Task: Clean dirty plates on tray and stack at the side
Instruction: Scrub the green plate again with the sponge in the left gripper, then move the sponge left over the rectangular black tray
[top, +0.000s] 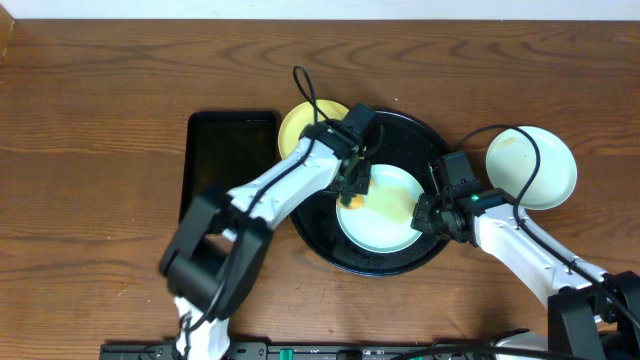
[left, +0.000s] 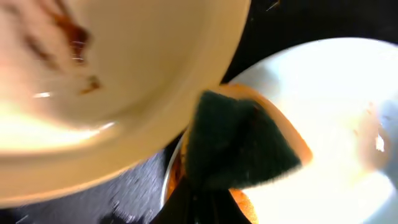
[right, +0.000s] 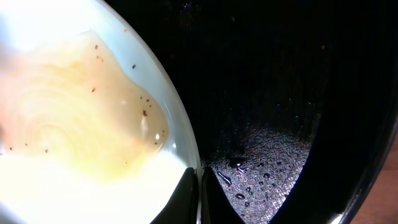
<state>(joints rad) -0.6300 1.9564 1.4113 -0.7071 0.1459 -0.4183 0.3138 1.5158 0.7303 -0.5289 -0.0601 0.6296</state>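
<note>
A mint-aqua plate (top: 385, 212) lies in the round black tray (top: 432, 140), with a pale brown film on its right half (right: 81, 118). My left gripper (top: 352, 192) is shut on a green and orange sponge (left: 239, 143) pressed on this plate's left edge. My right gripper (right: 200, 186) is shut on the plate's right rim (top: 425, 212). A pale yellow plate (top: 298, 122) with brown smears (left: 74, 37) sits at the tray's upper left rim. A second mint-aqua plate (top: 532, 165) lies on the table to the right of the tray.
A smaller rectangular black tray (top: 215, 160) lies left of the round tray. Water drops dot the round tray's floor (right: 267, 168). The wooden table (top: 90, 150) stretches left and behind.
</note>
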